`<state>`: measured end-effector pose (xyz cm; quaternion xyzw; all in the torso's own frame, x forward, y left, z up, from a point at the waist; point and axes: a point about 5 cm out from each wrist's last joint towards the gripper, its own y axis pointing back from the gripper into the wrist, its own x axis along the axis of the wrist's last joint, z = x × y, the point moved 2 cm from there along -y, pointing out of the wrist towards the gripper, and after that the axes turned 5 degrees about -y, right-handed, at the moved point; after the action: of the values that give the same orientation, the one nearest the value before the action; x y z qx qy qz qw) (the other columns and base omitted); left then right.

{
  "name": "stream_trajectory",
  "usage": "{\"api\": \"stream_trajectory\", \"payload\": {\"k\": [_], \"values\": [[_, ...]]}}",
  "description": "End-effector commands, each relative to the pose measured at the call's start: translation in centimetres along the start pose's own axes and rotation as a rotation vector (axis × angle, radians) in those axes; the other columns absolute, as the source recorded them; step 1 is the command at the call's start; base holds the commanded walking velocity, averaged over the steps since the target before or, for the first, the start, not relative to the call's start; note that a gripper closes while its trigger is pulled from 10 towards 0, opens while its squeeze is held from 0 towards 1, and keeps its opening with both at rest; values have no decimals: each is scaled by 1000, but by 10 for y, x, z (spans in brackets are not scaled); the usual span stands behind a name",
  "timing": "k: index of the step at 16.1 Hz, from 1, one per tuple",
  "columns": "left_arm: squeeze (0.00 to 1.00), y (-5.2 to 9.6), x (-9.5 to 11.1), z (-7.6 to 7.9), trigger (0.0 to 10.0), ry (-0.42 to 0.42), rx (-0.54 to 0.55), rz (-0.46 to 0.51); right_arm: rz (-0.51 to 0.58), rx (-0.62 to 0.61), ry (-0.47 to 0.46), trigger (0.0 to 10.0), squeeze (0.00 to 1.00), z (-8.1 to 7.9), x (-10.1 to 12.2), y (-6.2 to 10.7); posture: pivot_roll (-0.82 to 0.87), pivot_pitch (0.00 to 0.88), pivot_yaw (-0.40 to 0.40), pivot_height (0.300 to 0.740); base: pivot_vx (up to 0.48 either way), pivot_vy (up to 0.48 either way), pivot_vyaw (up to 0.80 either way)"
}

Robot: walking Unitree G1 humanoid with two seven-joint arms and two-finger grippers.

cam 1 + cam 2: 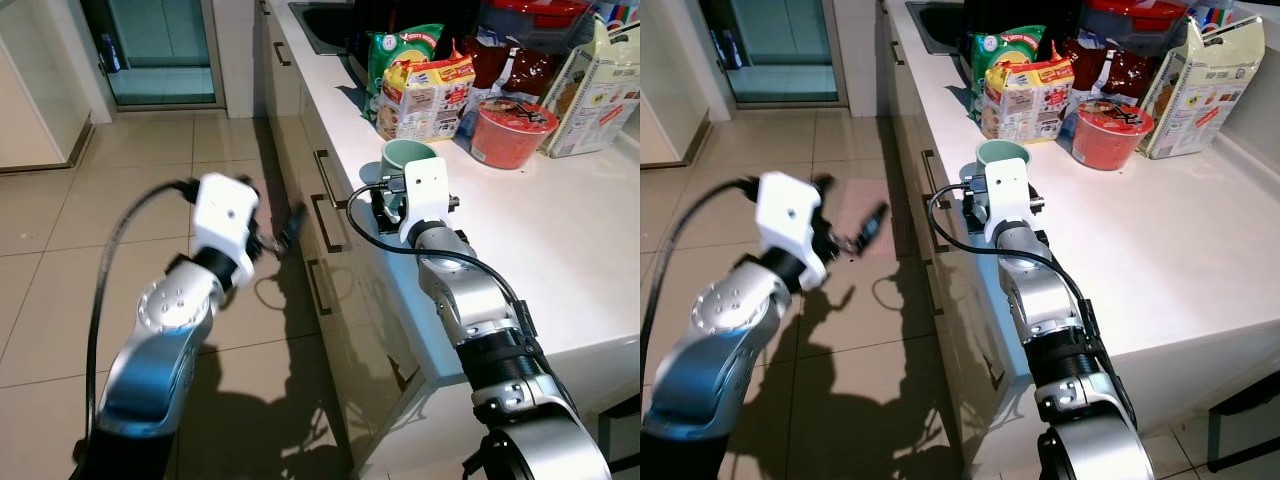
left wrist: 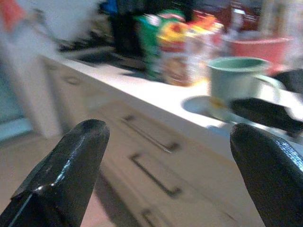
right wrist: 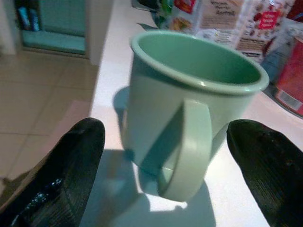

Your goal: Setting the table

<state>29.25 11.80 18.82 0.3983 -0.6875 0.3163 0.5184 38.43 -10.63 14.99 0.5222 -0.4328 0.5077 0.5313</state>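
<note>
**Early stage: mug not yet picked up**

Right gripper (image 3: 165, 165) at counter edge, fingers spread wide, lined up on pale green mug (image 3: 189, 109). Mug upright on white counter (image 1: 560, 230), just ahead of fingertips, handle turned toward wrist, body between the two fingers (image 3: 71, 175) but apart from both. No contact seen, so no grasp yet.

Left gripper (image 2: 165, 170) out over floor beside drawer fronts (image 1: 325, 215), fingers apart, holding nothing; mug ahead of it and off to its right.

Beyond mug, past right fingertips: noodle packs (image 1: 425, 95), red cup noodle (image 1: 512, 130), carton (image 1: 595, 90).

Judged: nothing laid out so far. Left to do: close on mug, lift, carry to table, place. Table not seen. Rest of setting unknown.
</note>
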Motion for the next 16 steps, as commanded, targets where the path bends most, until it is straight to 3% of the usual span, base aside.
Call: {"api": "stream_trajectory", "payload": {"k": [1,4,5,6,7,16], "values": [[0,2,1,13,10000,23,-96,-4,10,-37,22,10000,0,6,2,-3,20,0,-60,740,0,0,0],[0,9,-2,25,10000,44,-189,-32,-1,-85,41,10000,0,12,-5,-8,21,0,-61,740,0,0,0],[0,9,-2,26,10000,44,-194,-32,-1,-90,34,7020,0,14,-6,-8,21,0,-60,740,0,0,0],[0,8,-2,27,10000,44,-194,-31,1,-94,27,2627,0,15,-6,-8,21,0,-60,740,0,0,0],[0,8,-1,27,10000,45,-196,-30,6,-94,20,0,0,15,-7,-8,20,0,-59,740,0,0,0],[0,8,1,27,10000,38,-214,-30,83,-32,-21,0,0,13,-9,-10,20,0,-53,740,0,0,0]]}}
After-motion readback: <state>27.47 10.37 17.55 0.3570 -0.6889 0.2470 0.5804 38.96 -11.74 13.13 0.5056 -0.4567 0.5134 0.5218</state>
